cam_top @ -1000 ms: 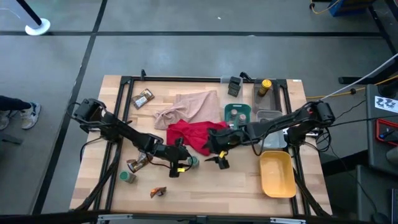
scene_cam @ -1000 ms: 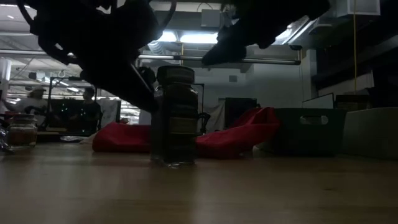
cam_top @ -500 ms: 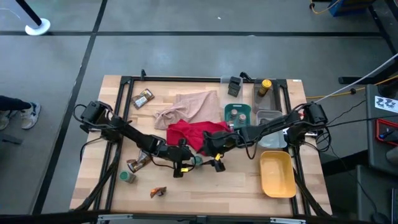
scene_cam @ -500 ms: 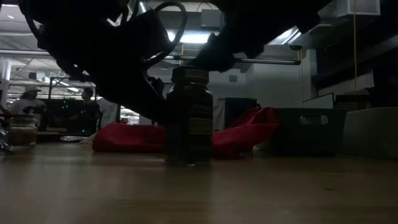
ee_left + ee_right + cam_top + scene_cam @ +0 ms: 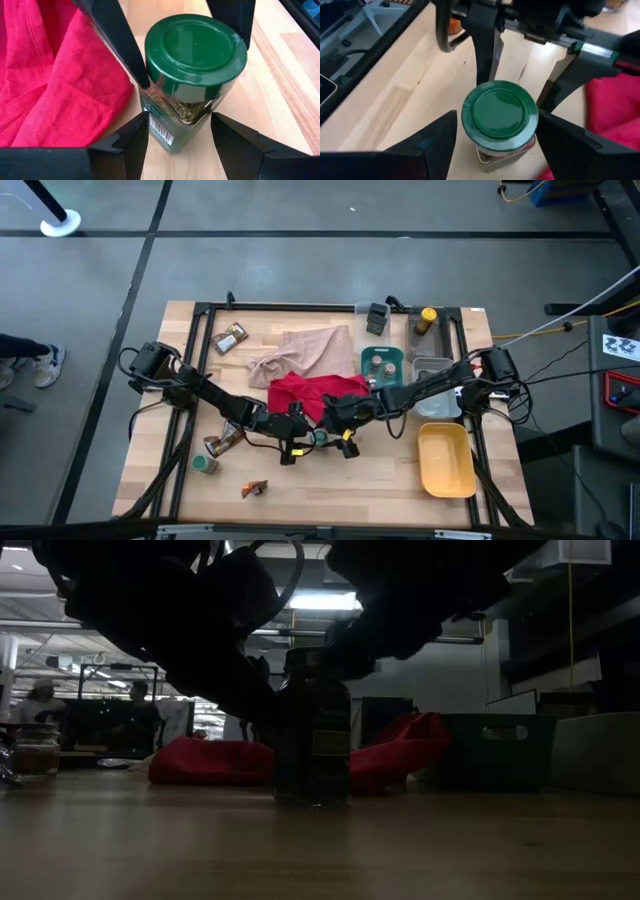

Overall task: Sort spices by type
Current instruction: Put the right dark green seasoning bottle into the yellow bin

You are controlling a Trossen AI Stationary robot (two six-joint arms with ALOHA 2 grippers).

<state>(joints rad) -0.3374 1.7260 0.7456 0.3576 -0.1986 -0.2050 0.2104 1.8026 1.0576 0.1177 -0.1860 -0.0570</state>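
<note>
Both dark arms reach inward over the table and meet near its middle, the left arm stretching in from the left edge and the right arm from the right edge, each extended low and nearly straight. The left gripper (image 5: 303, 437) and the right gripper (image 5: 335, 436) sit just beside each other, wrists angled downward toward the tabletop. Each gripper's two dark fingers (image 5: 130, 150) stand spread apart, the right gripper's fingers (image 5: 437, 137) likewise parted, and the two pairs face each other around the same spot.
</note>
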